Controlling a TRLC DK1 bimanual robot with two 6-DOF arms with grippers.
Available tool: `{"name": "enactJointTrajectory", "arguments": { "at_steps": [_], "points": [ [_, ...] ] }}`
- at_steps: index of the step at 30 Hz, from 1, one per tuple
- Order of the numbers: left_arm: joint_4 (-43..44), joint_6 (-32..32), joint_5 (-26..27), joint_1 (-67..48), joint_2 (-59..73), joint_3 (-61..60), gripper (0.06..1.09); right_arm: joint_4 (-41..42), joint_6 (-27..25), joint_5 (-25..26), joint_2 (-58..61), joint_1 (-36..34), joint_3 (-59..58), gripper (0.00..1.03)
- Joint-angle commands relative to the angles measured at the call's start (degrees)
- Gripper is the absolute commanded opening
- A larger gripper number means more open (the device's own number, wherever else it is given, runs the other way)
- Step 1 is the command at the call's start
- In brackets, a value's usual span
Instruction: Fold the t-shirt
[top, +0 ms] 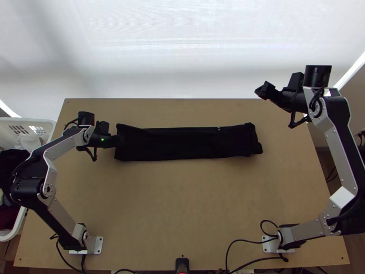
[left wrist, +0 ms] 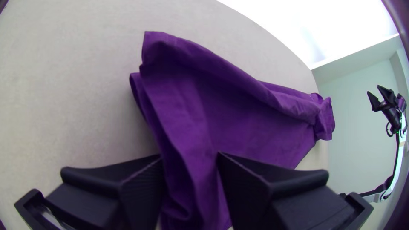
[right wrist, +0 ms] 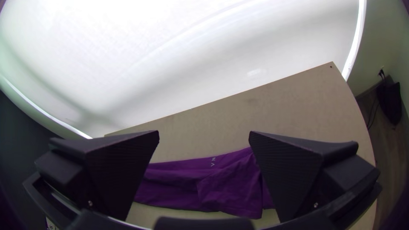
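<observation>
The dark t-shirt [top: 182,143] lies folded into a long narrow strip across the table, in several layers at its left end. At that left end is my left gripper [top: 114,140]. In the left wrist view, the fingers of the left gripper [left wrist: 190,170] stand apart, with layered cloth of the t-shirt [left wrist: 251,123] between and beyond them. My right gripper [top: 263,90] is up beyond the strip's right end, near the far table edge. The right wrist view has the right gripper [right wrist: 203,149] open, with the t-shirt [right wrist: 230,183] lying below, apart from its fingers.
A white basket [top: 48,125] holding cloth items stands off the table's left side. Black cables [top: 248,242] run along the near edge by the right arm's base. Bare wood [top: 182,196] stretches between the strip and the near edge.
</observation>
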Motion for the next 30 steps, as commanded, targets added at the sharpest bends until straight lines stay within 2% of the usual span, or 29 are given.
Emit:
{"name": "enactJointTrajectory", "arguments": {
  "at_steps": [1,7,14,18,22,30],
  "points": [
    [0.46,-1.20,-0.54,0.40,0.31,-1.48,0.09,0.75,1.24,-0.56,-2.15,0.09,-1.27,0.99],
    [-1.83,1.26,-0.72,6.73,-4.17,-1.65,0.10,0.75,1.24,-0.56,-2.67,-0.08,-2.15,0.99],
    [-8.68,10.58,-0.72,17.45,-5.75,0.19,0.10,1.01,1.24,-0.56,-3.47,-0.08,-3.47,0.99],
    [-14.48,12.60,-0.63,21.58,-6.19,4.67,0.10,1.98,1.15,-0.56,-3.99,-0.26,-4.44,0.99],
    [-21.25,10.84,-0.45,20.00,-9.88,8.98,0.10,2.06,1.24,-0.56,-4.34,-0.35,-5.23,0.99],
    [-24.24,1.70,-0.45,6.12,-16.83,14.69,0.10,2.68,1.24,-0.56,-4.61,-0.35,-5.58,0.99]
  ]
}}
